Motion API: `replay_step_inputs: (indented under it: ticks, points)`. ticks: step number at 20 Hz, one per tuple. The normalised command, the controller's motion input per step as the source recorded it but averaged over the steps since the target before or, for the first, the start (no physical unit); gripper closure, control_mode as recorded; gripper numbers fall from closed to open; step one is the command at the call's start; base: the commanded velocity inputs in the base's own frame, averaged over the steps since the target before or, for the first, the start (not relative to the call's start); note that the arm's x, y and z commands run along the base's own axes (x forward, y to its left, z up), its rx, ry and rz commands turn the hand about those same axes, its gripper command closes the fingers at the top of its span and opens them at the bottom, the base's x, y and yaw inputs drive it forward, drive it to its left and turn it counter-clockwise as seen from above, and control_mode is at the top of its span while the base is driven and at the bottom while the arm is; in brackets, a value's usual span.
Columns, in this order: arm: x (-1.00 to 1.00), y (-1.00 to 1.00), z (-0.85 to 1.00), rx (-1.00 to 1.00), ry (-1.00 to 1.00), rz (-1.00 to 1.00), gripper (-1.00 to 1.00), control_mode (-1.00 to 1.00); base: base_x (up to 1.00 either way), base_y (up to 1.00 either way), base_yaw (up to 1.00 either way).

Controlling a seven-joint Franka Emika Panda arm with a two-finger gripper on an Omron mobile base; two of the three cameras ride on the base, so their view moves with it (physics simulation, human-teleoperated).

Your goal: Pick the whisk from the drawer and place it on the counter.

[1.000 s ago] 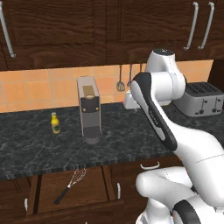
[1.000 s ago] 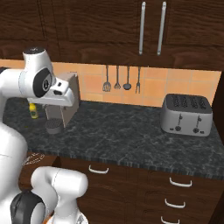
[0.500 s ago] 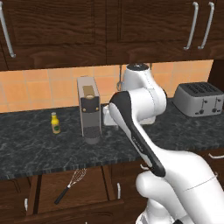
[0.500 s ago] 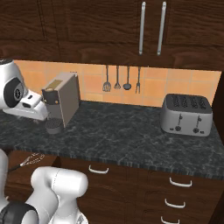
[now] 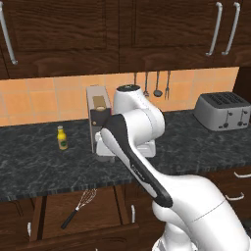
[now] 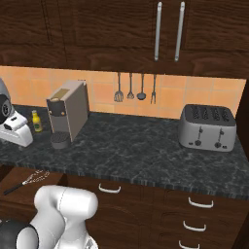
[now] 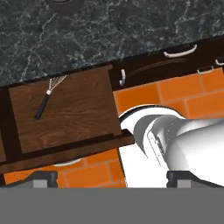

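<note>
One whisk lies on the floor of the open drawer, near its back edge under the counter front. Handle points toward the drawer's front-left. Tool hangs above, well apart; spread cannot be told.

whisk flat in open drawer, counter above

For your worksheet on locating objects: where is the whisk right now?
The whisk lies on the open drawer floor below the counter, left of the arm in the left base view.
</note>
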Motion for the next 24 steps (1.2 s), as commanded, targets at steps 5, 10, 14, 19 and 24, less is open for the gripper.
replay_step_inputs:
  ticks: [5,10,14,19,24]
  points:
    - [-0.07,0.41,-0.31,0.0,0.11,-0.01,-1.0,-1.0,0.0,0.0,0.0]
    - [-0.16,0.49,-0.34,0.0,0.09,0.0,-1.0,-1.0,0.0,0.0,0.0]
    - [-0.15,0.28,-0.46,0.0,0.04,0.0,-1.0,-1.0,0.0,0.0,0.0]
    - [-0.18,0.06,-0.37,0.0,-0.07,0.03,-1.0,-1.0,0.0,0.0,0.0]
    - [0.05,0.06,-0.43,0.0,-0.11,0.05,-1.0,-1.0,0.0,0.0,0.0]
